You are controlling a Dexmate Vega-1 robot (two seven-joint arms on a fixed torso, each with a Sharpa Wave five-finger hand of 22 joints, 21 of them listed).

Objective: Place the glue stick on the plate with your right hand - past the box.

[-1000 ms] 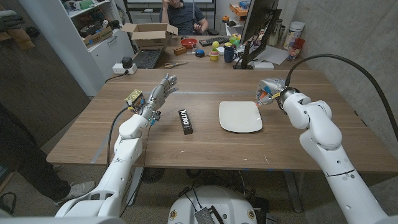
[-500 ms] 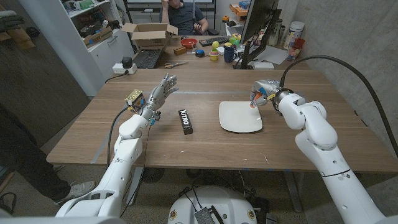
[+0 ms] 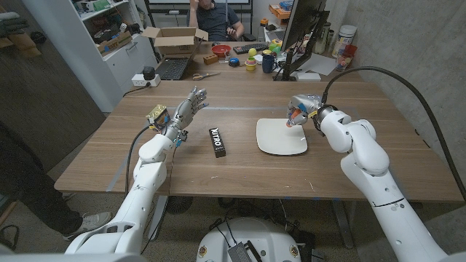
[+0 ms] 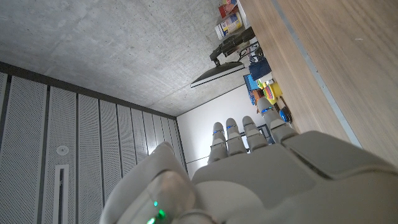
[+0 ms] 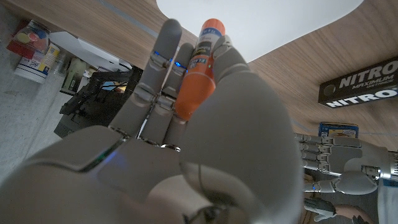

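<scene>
One glue stick [image 5: 198, 68], light, stiff and slick, pinched by the right hand [image 3: 301, 107].
It hangs over the plate's [image 3: 280, 142] far right corner (left hand [image 3: 186, 109] spread, holding nothing).

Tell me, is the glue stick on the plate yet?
Not yet. The right hand holds the glue stick above the plate.

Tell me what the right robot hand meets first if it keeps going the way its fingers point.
Most likely the plate: the right robot hand, holding the glue stick, points toward its far corner. Height above it is unclear.
</scene>
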